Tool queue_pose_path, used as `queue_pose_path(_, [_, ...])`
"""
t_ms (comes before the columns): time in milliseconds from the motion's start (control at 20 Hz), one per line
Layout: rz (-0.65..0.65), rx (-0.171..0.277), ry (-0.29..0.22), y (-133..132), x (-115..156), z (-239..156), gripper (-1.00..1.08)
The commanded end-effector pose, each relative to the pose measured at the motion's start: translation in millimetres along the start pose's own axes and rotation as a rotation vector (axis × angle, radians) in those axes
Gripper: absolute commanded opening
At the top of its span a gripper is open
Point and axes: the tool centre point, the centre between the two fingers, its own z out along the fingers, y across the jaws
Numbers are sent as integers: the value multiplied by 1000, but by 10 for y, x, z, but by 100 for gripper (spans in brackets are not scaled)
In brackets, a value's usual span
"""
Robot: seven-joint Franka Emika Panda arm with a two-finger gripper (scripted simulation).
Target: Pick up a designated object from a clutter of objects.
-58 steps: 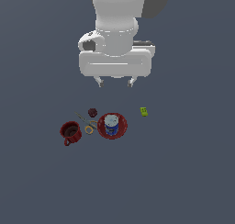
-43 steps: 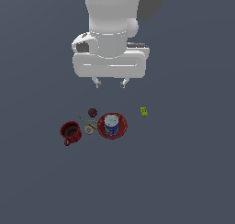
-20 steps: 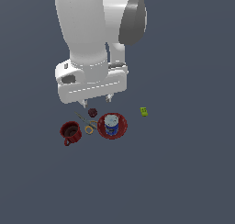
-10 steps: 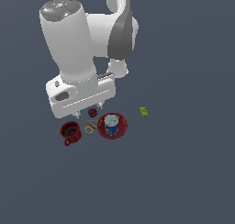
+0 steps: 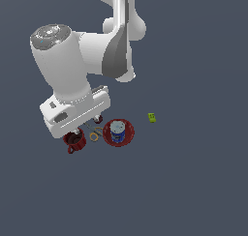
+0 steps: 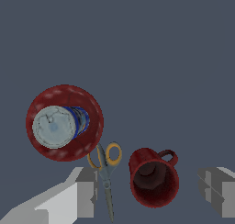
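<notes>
My hand point(image 6: 149, 191) is spread wide above the tabletop point(image 6: 137, 44), holding nothing. The dark-red mug point(image 6: 153, 177) stands upright between my fingers point(image 6: 87, 191), touching neither. The yellow-handled scissors point(image 6: 106, 170) lie just beside one finger; beyond them, the blue-white can point(image 6: 57, 126) stands in the red bowl point(image 6: 89, 122).

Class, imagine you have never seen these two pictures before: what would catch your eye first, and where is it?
First the big white arm, filling the exterior view's upper left and leaning over the clutter. Next the red bowl with a blue-white can standing in it. Then the dark-red mug, upright between the open jaws in the wrist view, yellow-handled scissors beside it.
</notes>
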Motion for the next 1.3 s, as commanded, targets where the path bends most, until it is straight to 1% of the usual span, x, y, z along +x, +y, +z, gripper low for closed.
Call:
queue_pose_path(0, [-53, 3, -3, 73, -37, 88, 68])
queue_pose_path(1250, [-566, 38, -22, 696, -517, 1011, 68])
